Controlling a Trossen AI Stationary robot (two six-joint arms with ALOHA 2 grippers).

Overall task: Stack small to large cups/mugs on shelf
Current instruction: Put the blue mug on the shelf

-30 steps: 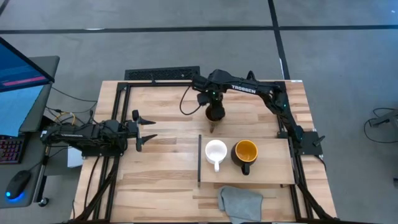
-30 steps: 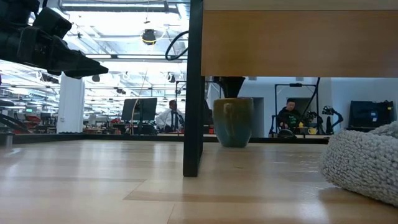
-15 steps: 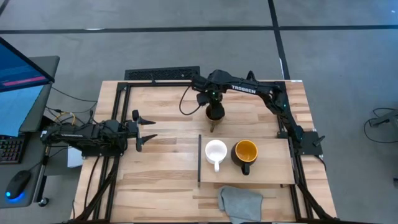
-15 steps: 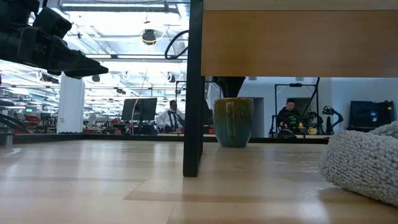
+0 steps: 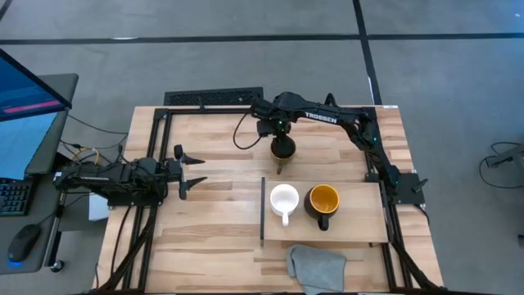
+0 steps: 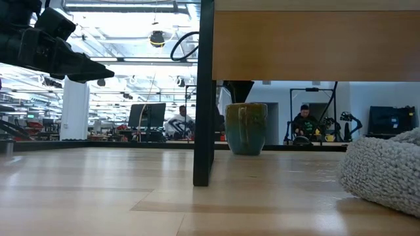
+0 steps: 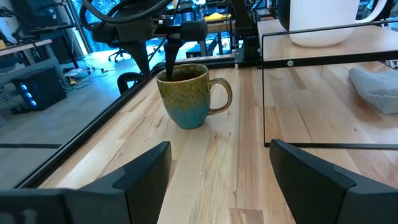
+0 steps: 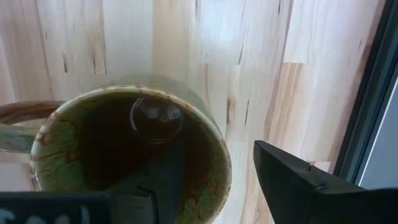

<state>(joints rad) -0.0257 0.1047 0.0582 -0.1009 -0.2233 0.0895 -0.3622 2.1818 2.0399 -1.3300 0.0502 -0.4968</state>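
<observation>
The olive-brown mug (image 7: 186, 99) stands upright on the table just beyond the shelf's far edge; its handle (image 5: 281, 168) points toward the shelf. My right gripper (image 5: 283, 147) hangs over it, open, pointing down. One finger (image 8: 158, 180) is inside the mug and the other (image 8: 298, 180) outside, astride the rim (image 8: 221, 165), and I see no touch. The white mug (image 5: 284, 199) and the black mug with the yellow inside (image 5: 323, 199) stand on the light-wood shelf (image 5: 360, 225). My left gripper (image 5: 196, 170) waits open at the table's left.
A crumpled grey cloth (image 5: 315, 266) lies at the table's near edge, below the shelf. The shelf's dark strip (image 5: 262, 209) runs along its left short edge. Dark frame rails (image 5: 160, 164) border the table. People sit in the room beyond, as the low view shows.
My right arm has shifted slightly above the olive-brown mug, and its cable loop has swung a little. The mug has stayed where it was.
</observation>
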